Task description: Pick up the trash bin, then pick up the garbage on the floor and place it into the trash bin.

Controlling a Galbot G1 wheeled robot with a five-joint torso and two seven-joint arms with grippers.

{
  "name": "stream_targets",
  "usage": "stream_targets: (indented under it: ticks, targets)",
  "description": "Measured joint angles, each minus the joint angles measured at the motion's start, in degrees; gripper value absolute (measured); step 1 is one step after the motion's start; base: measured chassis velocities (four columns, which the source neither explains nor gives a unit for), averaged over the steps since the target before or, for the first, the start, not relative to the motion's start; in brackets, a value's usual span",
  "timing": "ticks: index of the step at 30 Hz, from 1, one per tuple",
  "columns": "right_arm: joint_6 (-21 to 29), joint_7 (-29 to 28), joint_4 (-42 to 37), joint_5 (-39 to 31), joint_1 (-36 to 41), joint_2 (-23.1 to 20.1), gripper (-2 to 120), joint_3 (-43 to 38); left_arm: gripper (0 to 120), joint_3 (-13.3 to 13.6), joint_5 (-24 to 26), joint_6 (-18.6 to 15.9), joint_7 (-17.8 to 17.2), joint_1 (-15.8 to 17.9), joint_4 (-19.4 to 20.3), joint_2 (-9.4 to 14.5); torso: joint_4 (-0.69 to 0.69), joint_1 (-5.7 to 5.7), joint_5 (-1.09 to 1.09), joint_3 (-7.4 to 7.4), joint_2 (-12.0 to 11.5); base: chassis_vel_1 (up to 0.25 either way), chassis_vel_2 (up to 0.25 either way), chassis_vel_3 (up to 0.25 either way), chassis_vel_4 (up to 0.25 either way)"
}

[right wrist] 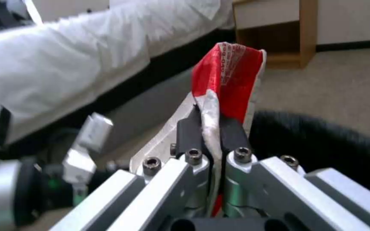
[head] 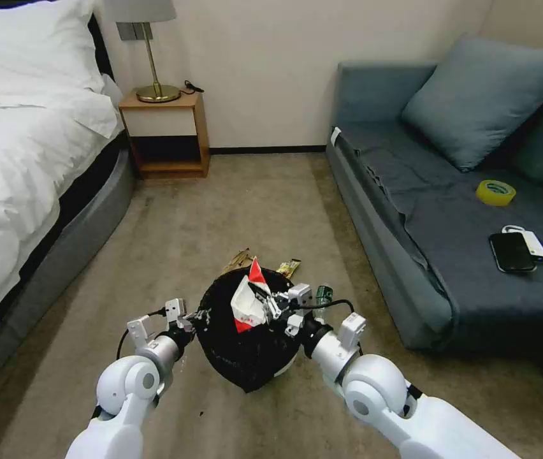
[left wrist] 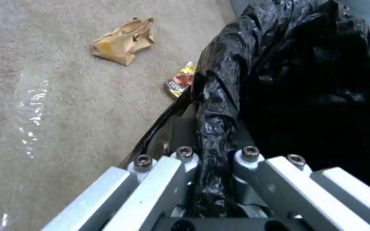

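The trash bin (head: 252,357), white with a crinkly black bag (left wrist: 305,80) over its rim, hangs above the carpet between my arms. My left gripper (head: 196,319) (left wrist: 213,141) is shut on the bin's bagged rim. My right gripper (head: 262,301) (right wrist: 210,123) is shut on the crumpled red-and-white wrapper (head: 246,303) (right wrist: 230,73), held over the bin's mouth (right wrist: 322,138). More garbage lies on the floor beyond the bin: a tan scrap (head: 238,258) (left wrist: 123,41), a brown-gold snack wrapper (head: 289,268) (left wrist: 180,80) and a small green-labelled bottle (head: 324,294).
A bed (head: 23,159) lines the left side, with a wooden nightstand (head: 166,134) and lamp at the back. A grey sofa (head: 450,217) on the right carries a yellow tape roll (head: 496,192) and a black phone (head: 512,252). Open carpet (head: 220,197) lies ahead.
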State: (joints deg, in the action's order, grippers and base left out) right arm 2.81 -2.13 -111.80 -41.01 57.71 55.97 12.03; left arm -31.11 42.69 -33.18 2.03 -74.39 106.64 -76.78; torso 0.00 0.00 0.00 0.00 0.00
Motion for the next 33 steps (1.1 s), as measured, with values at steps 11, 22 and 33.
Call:
stream_targets:
  ticks: [11, 22, 33]
  targets:
    - [1.8, -1.0, 0.4, 0.6, -1.9, -1.4, 35, 1.7, 4, -1.3, 0.0, 0.0, 1.0, -1.3, 0.6, 0.7, 0.00, 0.00, 0.00, 0.00, 0.0, 0.000, 0.000, 0.000, 0.000]
    - [2.6, -1.2, -1.6, 1.6, -1.2, -2.4, 76, 1.6, 4, -1.8, 0.2, 0.4, 1.0, -1.5, 0.7, 0.5, 0.00, 0.00, 0.00, 0.00, 0.0, 0.000, 0.000, 0.000, 0.000]
    - [-1.5, -4.0, -1.4, 15.6, 1.2, -1.1, 100, -9.4, 4, -7.0, -1.5, 3.1, 1.4, -3.8, 2.8, -0.9, 0.01, 0.00, 0.00, 0.00, 0.0, 0.000, 0.000, 0.000, 0.000]
